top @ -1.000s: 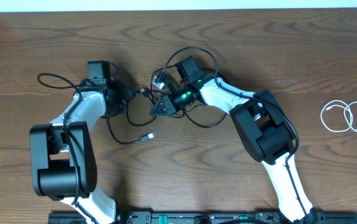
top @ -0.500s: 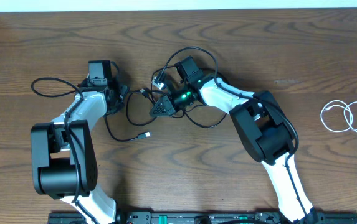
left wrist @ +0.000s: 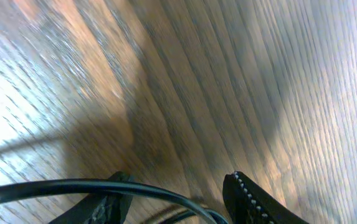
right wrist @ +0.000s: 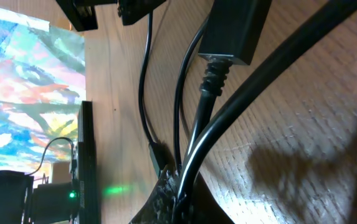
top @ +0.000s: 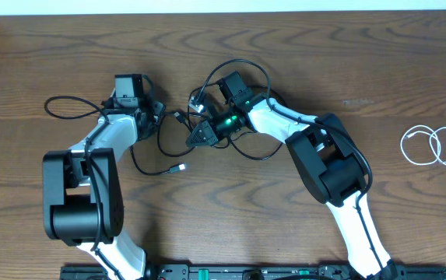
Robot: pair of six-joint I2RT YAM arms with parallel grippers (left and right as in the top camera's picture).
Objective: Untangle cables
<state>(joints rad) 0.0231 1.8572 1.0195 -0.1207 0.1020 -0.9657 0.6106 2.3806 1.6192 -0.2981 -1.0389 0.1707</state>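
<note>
White cable (top: 438, 145) lies free, well apart on the right of the table (top: 285, 225): one sorted! The black cables (top: 179, 168) are looped together at centre, I'd judge unfinished. Right gripper (right wrist: 175, 186) pinches a black strand tight; left gripper (left wrist: 178, 186) stands half-wide, a strand crossing its gap, ungripped.

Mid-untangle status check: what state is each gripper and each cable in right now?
left gripper: open, one of the black cables crossing between its fingers.
right gripper: shut on one of the black cables.
black cables: tangled together between the two arms.
white cable: loosely looped, lying apart at the right.
</note>
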